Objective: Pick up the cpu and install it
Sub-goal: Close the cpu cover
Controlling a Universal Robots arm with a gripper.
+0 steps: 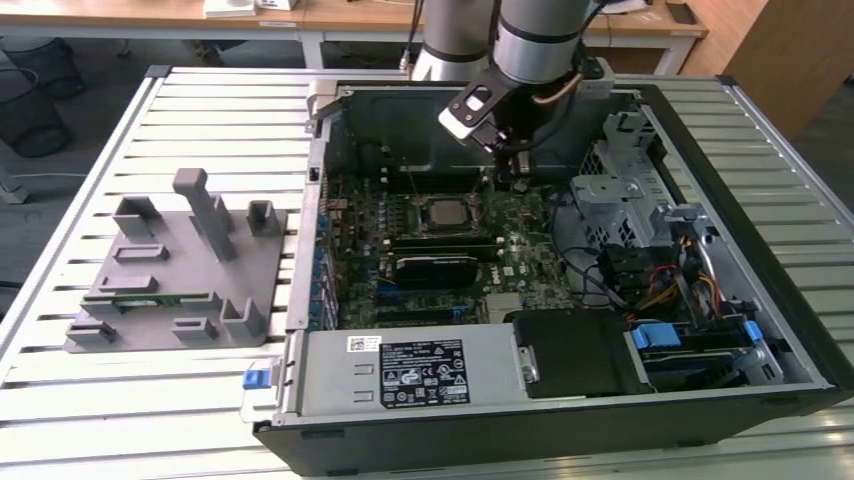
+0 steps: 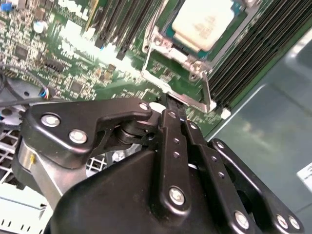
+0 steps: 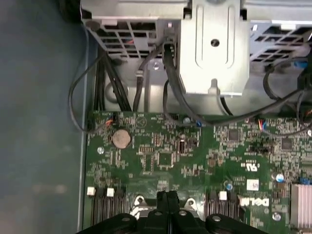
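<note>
The small, flat, square, pale silver-topped cpu (image 1: 445, 212) lies level inside the metal socket frame (image 2: 155, 44), just above the exterior view's centre.

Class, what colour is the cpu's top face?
The cpu is pale silver on top, clearest in the second wrist view.

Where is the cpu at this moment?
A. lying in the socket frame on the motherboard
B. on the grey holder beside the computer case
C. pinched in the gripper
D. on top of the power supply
A: in the second wrist view the cpu lies silver side up inside the socket frame on the motherboard, while the gripper is shut with nothing between its fingers.
</note>
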